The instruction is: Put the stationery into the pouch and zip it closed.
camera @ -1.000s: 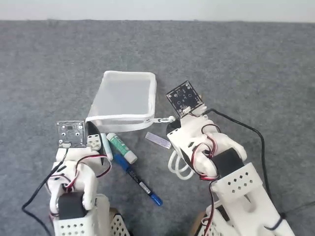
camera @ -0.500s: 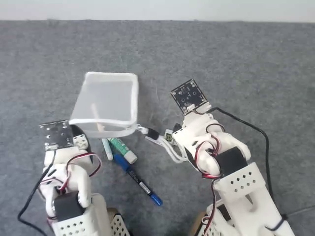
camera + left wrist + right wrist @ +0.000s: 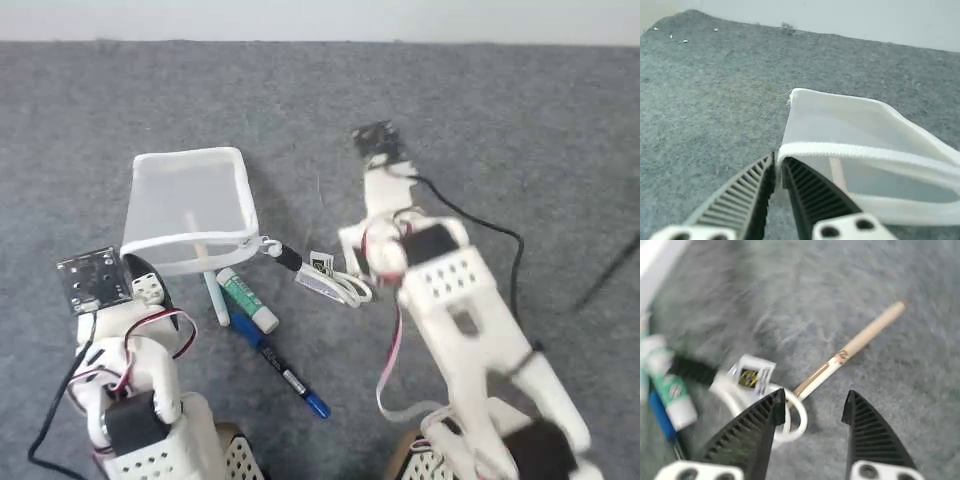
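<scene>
Looking down from the high view, we see the white mesh pouch [image 3: 190,200] on the grey carpet [image 3: 520,120]. It now lies further toward the left arm's side than a second ago, because the left arm [image 3: 130,350] has drawn it over by its near corner. The right arm [image 3: 450,300] has left the zip end and stretched forward. The pouch's mouth now gapes toward the arms, its zip edge runs across the table, and its closed bottom points away. A pale stick shows through the mesh. The glue stick [image 3: 248,300], the blue pen [image 3: 282,372] and a white cable [image 3: 340,285] lie outside, just beside the mouth, so we judge that loading has barely begun. The pen's long axis runs diagonally away from the pouch.

From the left wrist view, the left gripper [image 3: 778,161] is pinched tight on the pouch's white rim band.

From the right wrist view, the right gripper [image 3: 815,394] hangs with its jaws spread wide, holding nothing, above the cable loop. Beside it lies a pencil [image 3: 855,342], slantwise, its tip pointing away from the cable.
</scene>
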`<state>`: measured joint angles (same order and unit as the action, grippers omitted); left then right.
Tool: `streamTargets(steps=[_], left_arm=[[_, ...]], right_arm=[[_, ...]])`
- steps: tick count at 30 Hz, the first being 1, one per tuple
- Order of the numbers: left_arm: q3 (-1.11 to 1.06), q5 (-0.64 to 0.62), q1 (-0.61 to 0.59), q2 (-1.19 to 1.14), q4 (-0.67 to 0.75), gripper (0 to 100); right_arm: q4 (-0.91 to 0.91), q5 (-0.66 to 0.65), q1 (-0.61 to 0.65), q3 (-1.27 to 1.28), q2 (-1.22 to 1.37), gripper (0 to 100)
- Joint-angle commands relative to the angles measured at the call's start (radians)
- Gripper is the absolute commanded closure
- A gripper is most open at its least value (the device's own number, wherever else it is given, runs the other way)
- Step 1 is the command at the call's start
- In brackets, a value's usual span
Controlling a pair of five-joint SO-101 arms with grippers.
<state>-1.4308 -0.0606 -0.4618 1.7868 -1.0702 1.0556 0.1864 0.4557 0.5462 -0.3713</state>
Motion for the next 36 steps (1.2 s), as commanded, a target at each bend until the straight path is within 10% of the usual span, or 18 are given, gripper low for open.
streamTargets(steps=[1, 36], left_arm=[[0.065, -0.014, -0.006, 0.012, 0.034, 98], [0.062, -0.012, -0.006, 0.014, 0.034, 98]], right_arm=[[0.002, 0.117, -0.064, -0.152, 0.099, 82.0], [0.005, 0.272, -0.22, -0.767, 0.935, 82.3]])
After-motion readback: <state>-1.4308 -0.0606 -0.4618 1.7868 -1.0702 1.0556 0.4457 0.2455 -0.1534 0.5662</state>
